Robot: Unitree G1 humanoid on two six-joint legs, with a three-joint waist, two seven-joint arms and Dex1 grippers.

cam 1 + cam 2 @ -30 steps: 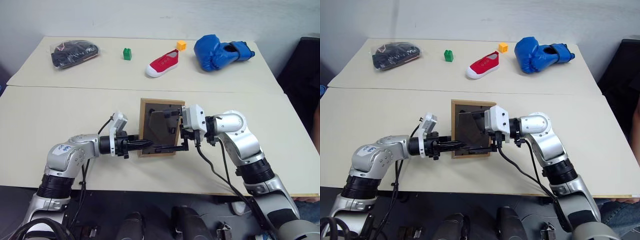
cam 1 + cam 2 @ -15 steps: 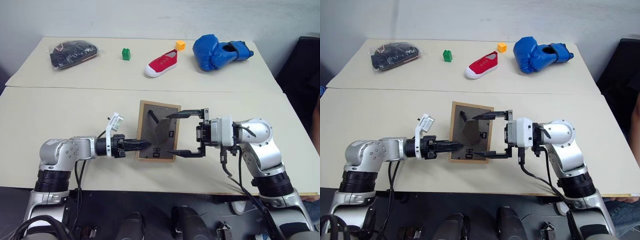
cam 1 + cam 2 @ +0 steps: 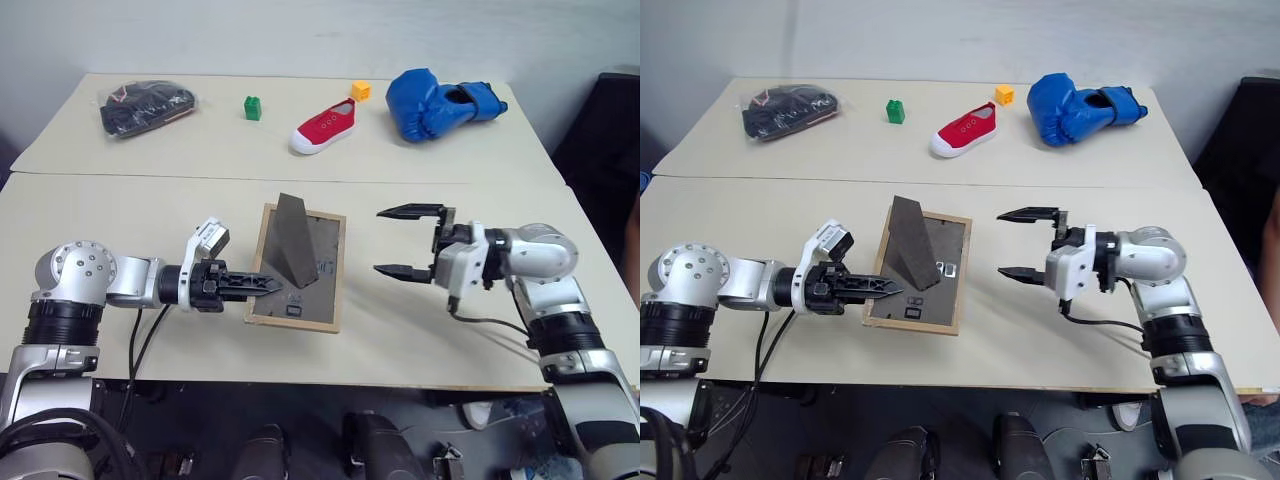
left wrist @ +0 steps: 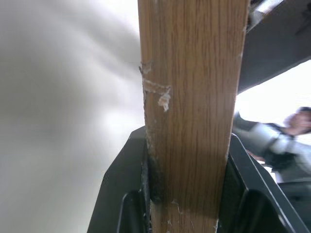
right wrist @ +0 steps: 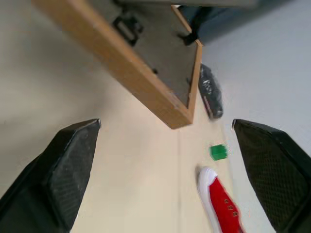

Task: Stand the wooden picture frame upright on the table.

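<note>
- The left gripper [image 3: 272, 284] is clamped on the near-left edge of the wooden picture frame [image 3: 315, 270], left of centre in the head views.
- The right gripper [image 3: 403, 241], jaws spread wide and holding nothing, has pulled back from the frame to right of centre.
- The easel stand [image 3: 295, 254], folded a second ago, now juts up from the backboard.
- The frame is held back-up, tilted, above the table [image 3: 120, 215]; tipping it onto the stand remains.

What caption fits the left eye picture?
Left gripper pinches the wooden picture frame, easel stand up; right gripper open beside it.
</note>
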